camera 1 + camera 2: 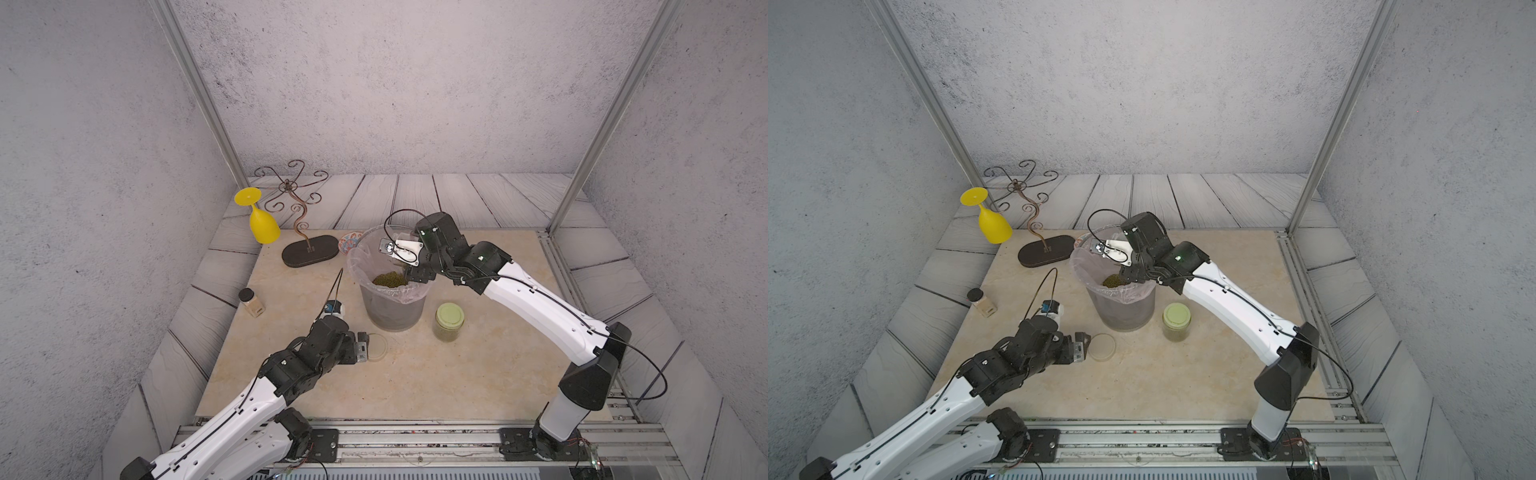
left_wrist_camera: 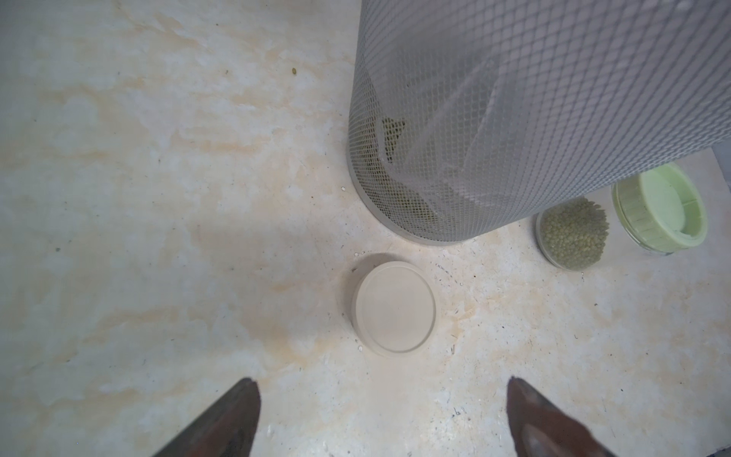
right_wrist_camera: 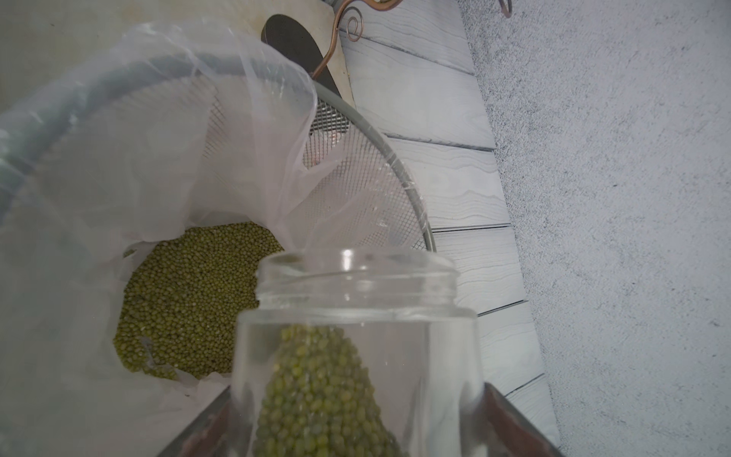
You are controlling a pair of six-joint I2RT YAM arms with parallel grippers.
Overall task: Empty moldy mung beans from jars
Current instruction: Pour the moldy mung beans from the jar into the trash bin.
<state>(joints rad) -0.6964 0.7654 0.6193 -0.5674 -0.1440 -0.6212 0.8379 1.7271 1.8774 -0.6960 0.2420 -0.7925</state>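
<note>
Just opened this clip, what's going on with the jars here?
The right gripper holds the open jar tipped over the lined bin; mung beans lie piled inside it, and some show in the glass. The left gripper hangs open by the beige lid lying on the table. The green-lidded jar stands closed beside the bin.

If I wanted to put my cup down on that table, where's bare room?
Widest bare tabletop: the near stretch between the arms, before the beige lid and green-lidded jar. Also between black-capped bottle and bin. Crowded around the bin: lid, jar, left gripper, and right gripper holding an open jar over it.
</note>
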